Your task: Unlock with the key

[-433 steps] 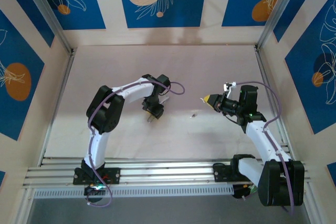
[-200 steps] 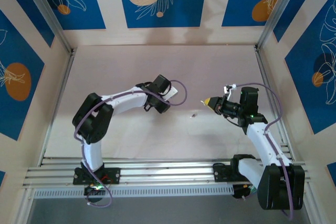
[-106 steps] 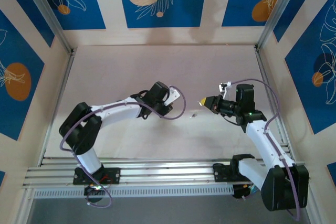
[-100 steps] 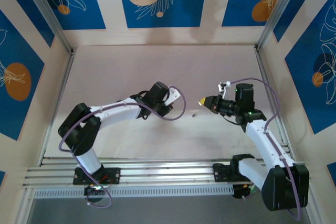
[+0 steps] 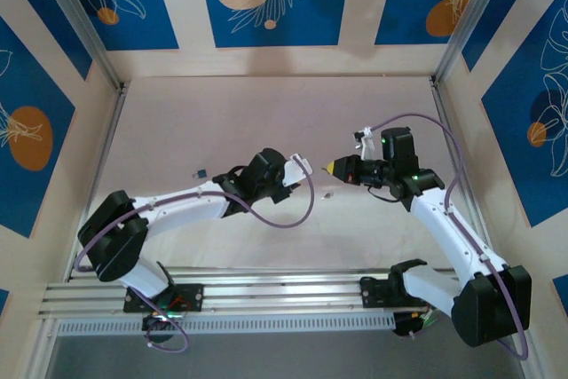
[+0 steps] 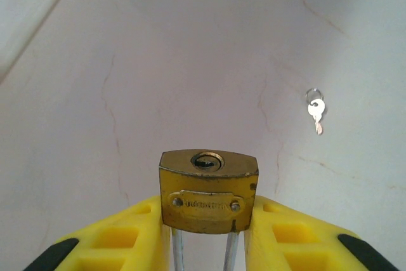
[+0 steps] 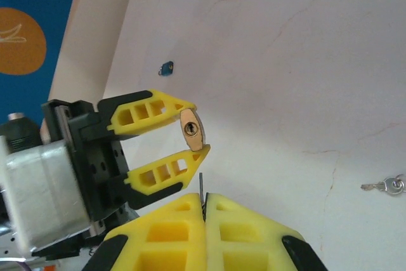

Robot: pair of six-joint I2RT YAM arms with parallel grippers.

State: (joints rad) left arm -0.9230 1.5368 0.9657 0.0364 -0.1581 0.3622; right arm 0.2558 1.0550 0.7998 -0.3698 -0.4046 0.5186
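A brass padlock (image 6: 208, 190) sits clamped by its sides between the yellow fingers of my left gripper (image 6: 208, 212). Its keyhole faces outward and its steel shackle points back toward the wrist. In the top view this gripper (image 5: 298, 166) hangs over the table's middle, facing my right gripper (image 5: 333, 167). My right gripper (image 7: 203, 198) is shut on the key (image 7: 200, 185), whose thin blade sticks out from between the fingertips. The blade's tip stands just short of the padlock (image 7: 191, 130) and a little to one side of the keyhole, not touching it.
A second small key on a ring (image 5: 327, 193) lies flat on the table below the two grippers, also visible as a spare key (image 6: 315, 111). A tiny dark blue piece (image 5: 201, 170) lies to the left. Patterned walls and metal rails enclose the table.
My left arm has stretched out to the right, carrying the padlock toward the centre. My right gripper has moved left with the key, closing the gap. The blue piece is uncovered.
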